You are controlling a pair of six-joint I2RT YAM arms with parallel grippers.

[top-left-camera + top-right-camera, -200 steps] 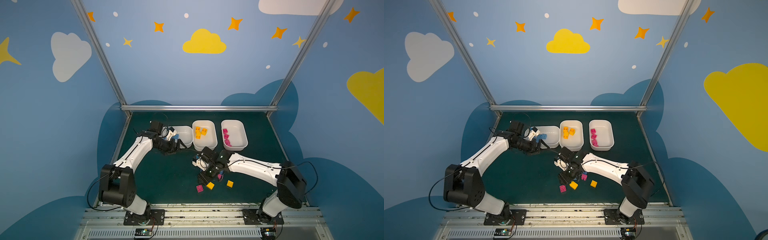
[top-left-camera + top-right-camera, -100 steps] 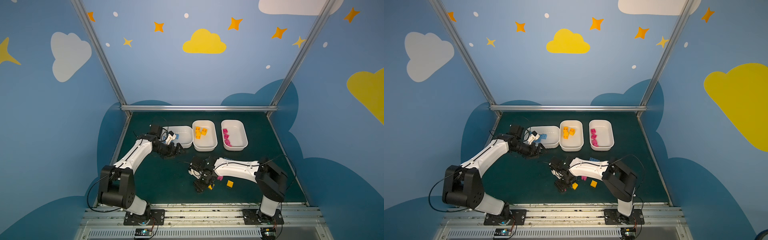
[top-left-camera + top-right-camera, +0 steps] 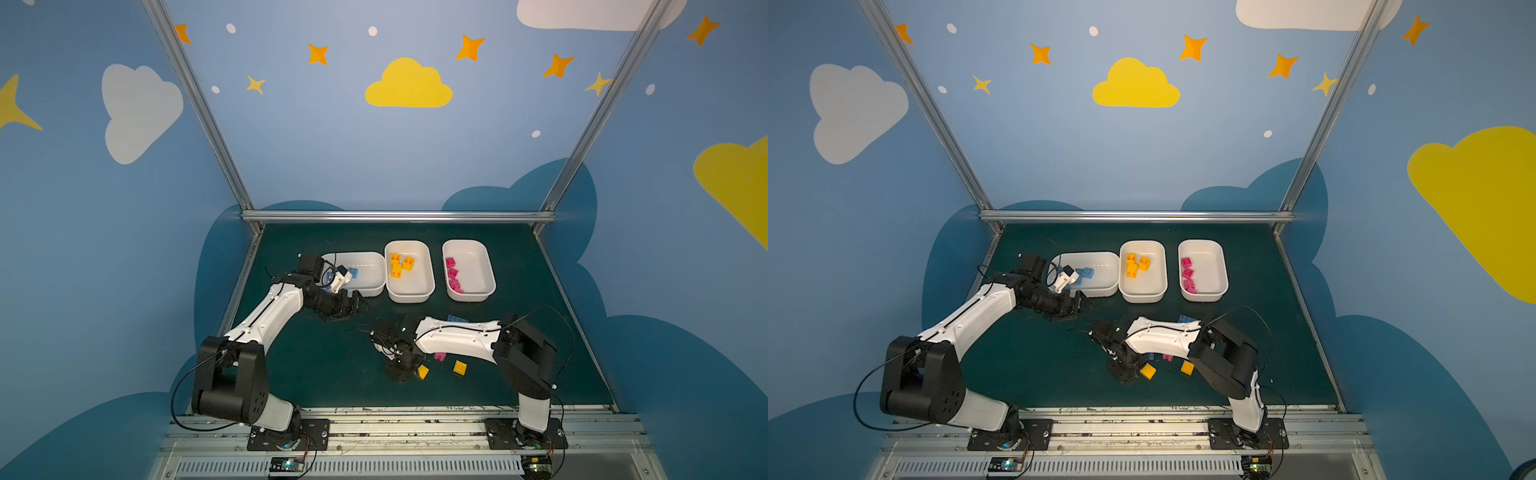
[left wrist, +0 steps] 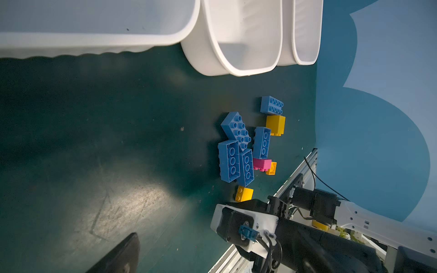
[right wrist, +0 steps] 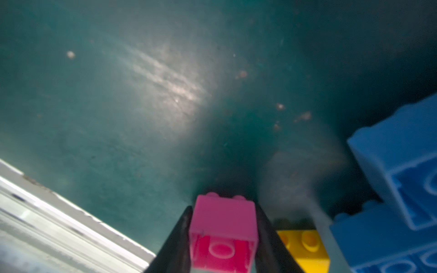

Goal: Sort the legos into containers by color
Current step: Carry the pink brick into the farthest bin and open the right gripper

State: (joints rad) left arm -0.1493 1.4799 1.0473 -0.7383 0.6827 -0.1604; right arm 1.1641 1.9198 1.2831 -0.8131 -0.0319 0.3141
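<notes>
My right gripper point(image 5: 223, 208) is shut on a small pink brick point(image 5: 223, 236), low over the green mat near the front edge; both top views show this gripper point(image 3: 401, 370) point(image 3: 1123, 372). A yellow brick point(image 5: 305, 245) and blue bricks point(image 5: 397, 189) lie close beside it. My left gripper point(image 3: 357, 305) hangs open and empty in front of the left tray point(image 3: 374, 254), which holds blue bricks point(image 3: 353, 273). The middle tray point(image 3: 411, 286) holds orange bricks point(image 3: 399, 266), and the right tray point(image 3: 476, 270) holds pink bricks point(image 3: 453, 274).
Loose on the mat are yellow bricks point(image 3: 423, 371) point(image 3: 460, 368), a pink brick point(image 3: 439, 356) and several blue bricks point(image 3: 457, 319) partly under the right arm. The left wrist view shows the blue cluster point(image 4: 236, 151). The metal front rail point(image 3: 374, 415) runs close by.
My right gripper came down toward the front onto the pink brick and closed on it. The left gripper drifted slightly toward the front and left, still open.
</notes>
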